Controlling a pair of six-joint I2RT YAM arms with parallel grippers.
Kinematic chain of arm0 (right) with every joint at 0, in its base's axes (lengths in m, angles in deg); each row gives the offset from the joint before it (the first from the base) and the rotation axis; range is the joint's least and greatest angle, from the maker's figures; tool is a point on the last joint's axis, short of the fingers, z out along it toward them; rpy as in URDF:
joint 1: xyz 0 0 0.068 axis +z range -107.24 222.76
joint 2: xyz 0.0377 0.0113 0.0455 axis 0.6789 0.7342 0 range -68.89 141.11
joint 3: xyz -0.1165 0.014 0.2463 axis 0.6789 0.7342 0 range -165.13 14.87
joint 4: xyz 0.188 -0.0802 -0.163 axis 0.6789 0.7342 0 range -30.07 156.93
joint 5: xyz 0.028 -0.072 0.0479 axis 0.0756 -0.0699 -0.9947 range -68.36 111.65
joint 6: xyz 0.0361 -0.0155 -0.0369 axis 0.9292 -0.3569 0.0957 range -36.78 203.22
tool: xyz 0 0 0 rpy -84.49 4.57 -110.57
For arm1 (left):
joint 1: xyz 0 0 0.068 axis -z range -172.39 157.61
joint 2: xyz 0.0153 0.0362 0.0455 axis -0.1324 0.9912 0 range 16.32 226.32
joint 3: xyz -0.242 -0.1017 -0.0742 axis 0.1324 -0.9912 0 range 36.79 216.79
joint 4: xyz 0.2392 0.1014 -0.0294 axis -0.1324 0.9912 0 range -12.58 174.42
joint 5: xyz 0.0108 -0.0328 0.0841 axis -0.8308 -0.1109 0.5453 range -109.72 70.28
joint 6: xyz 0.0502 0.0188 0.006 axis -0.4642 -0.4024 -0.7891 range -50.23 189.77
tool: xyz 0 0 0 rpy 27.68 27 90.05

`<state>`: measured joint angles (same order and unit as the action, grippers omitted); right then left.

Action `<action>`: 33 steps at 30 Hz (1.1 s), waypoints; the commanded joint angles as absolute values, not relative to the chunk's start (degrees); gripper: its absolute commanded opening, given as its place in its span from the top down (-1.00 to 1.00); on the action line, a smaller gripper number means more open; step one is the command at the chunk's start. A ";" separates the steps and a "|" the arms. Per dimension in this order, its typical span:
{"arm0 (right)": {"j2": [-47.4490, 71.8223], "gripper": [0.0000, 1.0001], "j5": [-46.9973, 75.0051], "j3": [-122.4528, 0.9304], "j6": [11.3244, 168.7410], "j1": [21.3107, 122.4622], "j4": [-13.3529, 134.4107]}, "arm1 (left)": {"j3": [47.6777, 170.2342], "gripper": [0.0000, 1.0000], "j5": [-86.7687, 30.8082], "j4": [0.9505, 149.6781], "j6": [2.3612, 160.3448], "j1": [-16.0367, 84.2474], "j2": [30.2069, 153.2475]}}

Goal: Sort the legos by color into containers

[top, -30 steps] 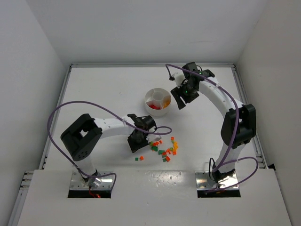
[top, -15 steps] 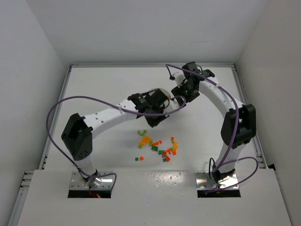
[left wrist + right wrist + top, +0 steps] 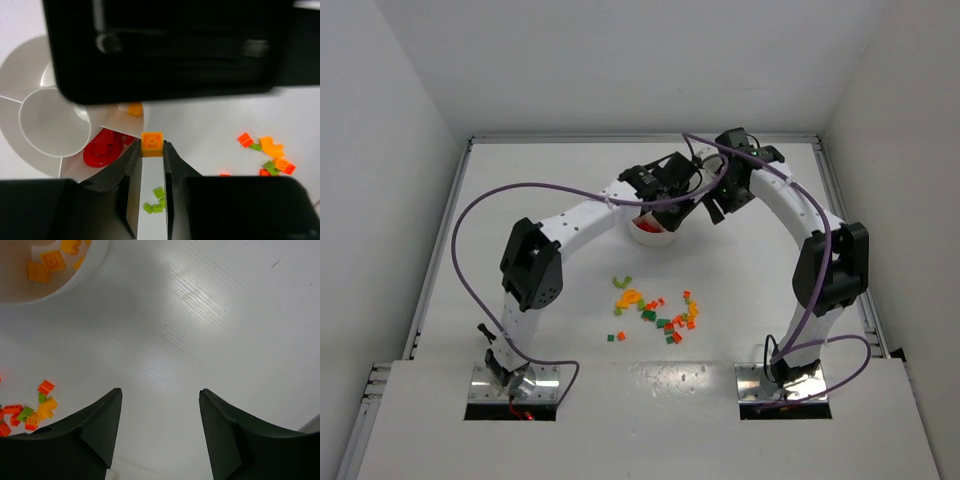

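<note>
My left gripper (image 3: 670, 196) hangs over the near rim of the round white dish (image 3: 650, 237), shut on a small orange lego (image 3: 152, 144). In the left wrist view the dish (image 3: 30, 65) shows its round hub (image 3: 50, 122), a wedge with red pieces (image 3: 102, 150) and another with an orange brick (image 3: 135, 109). Loose red, orange and green legos (image 3: 660, 310) lie scattered on the table nearer the bases. My right gripper (image 3: 720, 205) stands open just right of the dish, with only bare table between its fingers (image 3: 107, 415). Orange bricks (image 3: 50, 262) show in the dish (image 3: 85, 270) from the right wrist.
White walls close the table at the back and both sides. Purple cables loop off both arms. A few green bricks (image 3: 157, 200) lie on the table below my left fingers. Part of the loose pile (image 3: 35, 410) shows at the right wrist view's lower left.
My left arm has swung from the loose pile up and back to the dish with the orange lego. The right gripper has shifted slightly and stays open.
</note>
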<state>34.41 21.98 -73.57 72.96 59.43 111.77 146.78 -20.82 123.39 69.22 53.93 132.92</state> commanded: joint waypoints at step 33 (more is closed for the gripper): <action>29.64 -0.33 17.96 -71.71 80.85 39.95 109.77 | 157.81 0.49 -12.78 124.79 72.76 51.73 141.83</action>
<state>33.32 21.17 -72.65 82.03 39.97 109.45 154.76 -15.10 124.90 71.86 52.25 141.79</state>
